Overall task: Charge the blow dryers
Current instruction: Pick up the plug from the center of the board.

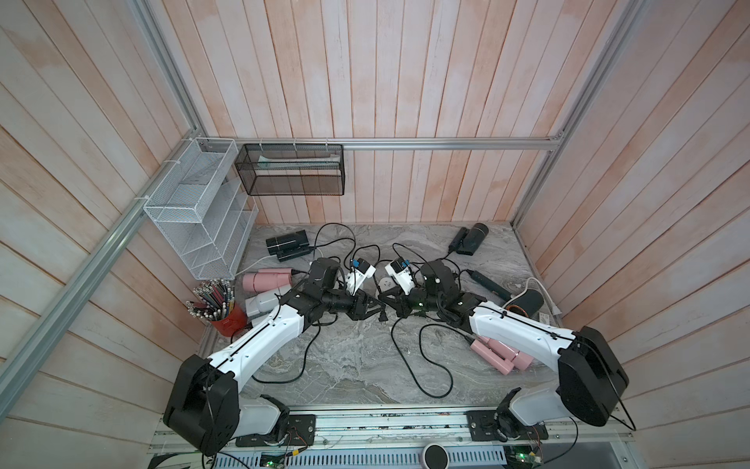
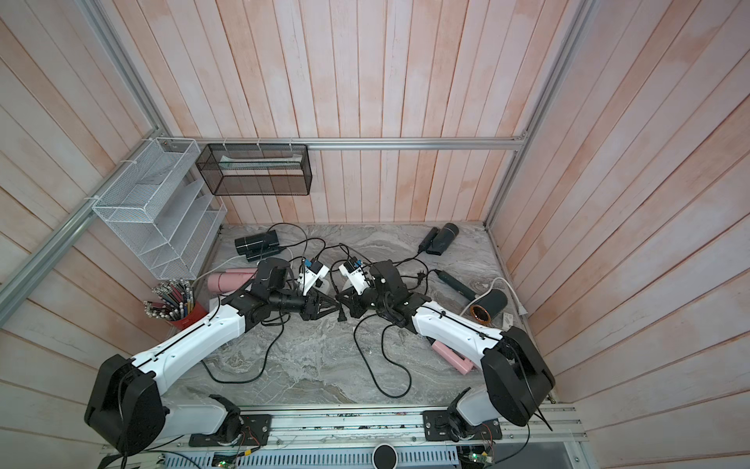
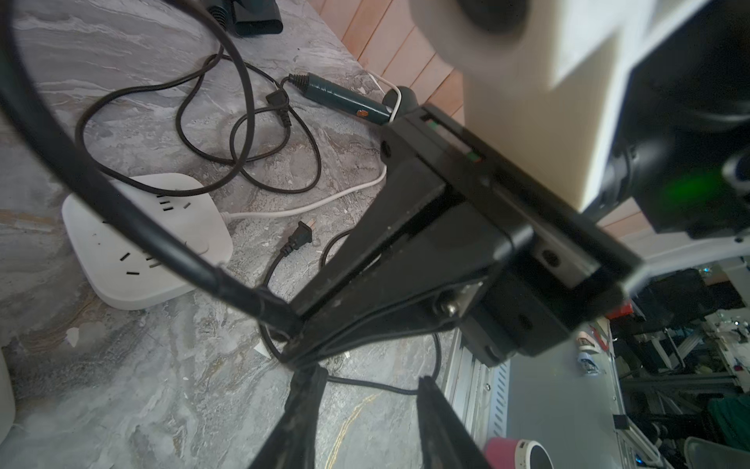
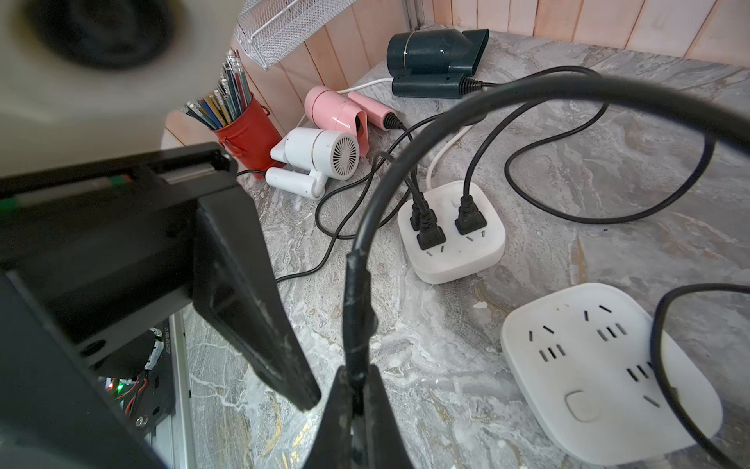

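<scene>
Three black plugs [image 4: 470, 219] occupy a white square power strip [image 4: 454, 260]. I have the right gripper [image 4: 357, 385] jaws clamped on another black cord [image 4: 381, 178], probably for handover; left gripper [image 3: 365, 377] jaws apart. Pink, grey, black blow dryers [image 1: 268, 280] line the grey marbled counter's [image 1: 357, 365] side edges.

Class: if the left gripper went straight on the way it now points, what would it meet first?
Probably the right gripper, facing it close ahead with tips shut on a black cord. The left gripper, open, points nearly at those tips; depth is hard to judge.
</scene>
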`<state>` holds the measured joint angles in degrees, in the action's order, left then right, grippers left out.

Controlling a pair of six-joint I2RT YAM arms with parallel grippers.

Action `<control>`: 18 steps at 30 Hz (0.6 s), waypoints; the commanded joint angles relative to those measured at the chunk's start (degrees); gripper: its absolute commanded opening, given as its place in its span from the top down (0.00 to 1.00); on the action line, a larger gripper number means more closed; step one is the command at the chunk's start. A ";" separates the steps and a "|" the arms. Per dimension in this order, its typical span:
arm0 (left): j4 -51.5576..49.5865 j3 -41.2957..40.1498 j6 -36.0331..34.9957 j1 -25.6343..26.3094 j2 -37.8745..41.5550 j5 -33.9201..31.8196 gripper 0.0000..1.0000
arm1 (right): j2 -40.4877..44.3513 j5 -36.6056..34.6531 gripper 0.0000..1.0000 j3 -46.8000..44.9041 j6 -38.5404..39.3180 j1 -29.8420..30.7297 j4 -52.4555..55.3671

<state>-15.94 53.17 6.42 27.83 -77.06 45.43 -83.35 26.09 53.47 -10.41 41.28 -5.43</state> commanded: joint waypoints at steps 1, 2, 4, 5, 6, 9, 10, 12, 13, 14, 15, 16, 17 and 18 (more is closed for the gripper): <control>-2.69 1.57 -4.64 0.22 -0.46 2.72 0.56 | 2.00 2.01 0.99 1.48 1.07 -0.82 1.89; -2.68 1.43 -4.66 0.25 -0.47 2.57 0.56 | 2.30 2.20 0.99 1.46 1.08 -1.00 2.14; -2.59 1.40 -4.64 0.20 -1.02 1.86 0.56 | 3.28 2.42 0.99 1.37 1.35 -1.36 3.00; -2.44 1.37 -4.49 0.25 -1.33 1.95 0.56 | 3.56 2.51 0.99 1.29 1.36 -1.45 3.20; -2.36 1.54 -4.30 0.36 -1.85 2.54 0.56 | 4.01 2.92 0.99 1.28 1.41 -1.50 3.47; -2.35 2.23 -4.57 1.86 -3.20 2.75 0.56 | 4.47 5.01 0.99 1.30 1.63 -1.54 4.44; -2.20 2.52 -4.60 2.34 -3.64 2.52 0.57 | 4.56 5.56 0.99 1.28 1.63 -1.55 4.68; -1.66 2.81 -4.26 2.55 -4.36 1.65 0.57 | 4.76 6.03 0.99 1.28 1.76 -1.55 5.16; -1.40 2.89 -4.09 2.54 -4.61 1.18 0.58 | 4.92 6.21 0.99 1.32 1.88 -1.54 5.47; -1.37 2.96 -4.06 2.69 -4.81 1.00 0.59 | 5.03 6.28 0.99 1.30 2.05 -1.54 5.67; -1.50 3.17 -4.21 2.70 -5.18 1.01 0.60 | 5.20 6.31 0.99 1.30 2.20 -1.51 6.00; -1.91 3.59 -4.37 2.69 -5.52 1.10 0.61 | 5.22 6.32 0.99 1.28 2.37 -1.52 6.25; -2.58 3.98 -4.57 2.75 -5.93 1.21 0.61 | 5.22 6.19 0.99 1.37 2.50 -1.54 6.56; -3.49 4.51 -4.87 2.80 -6.53 1.28 0.62 | 5.28 6.21 0.99 1.45 2.74 -1.55 6.79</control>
<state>-18.09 55.35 2.90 30.46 -82.54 46.46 -79.31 30.76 53.52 -8.93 39.86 -0.34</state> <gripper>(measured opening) 0.382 0.070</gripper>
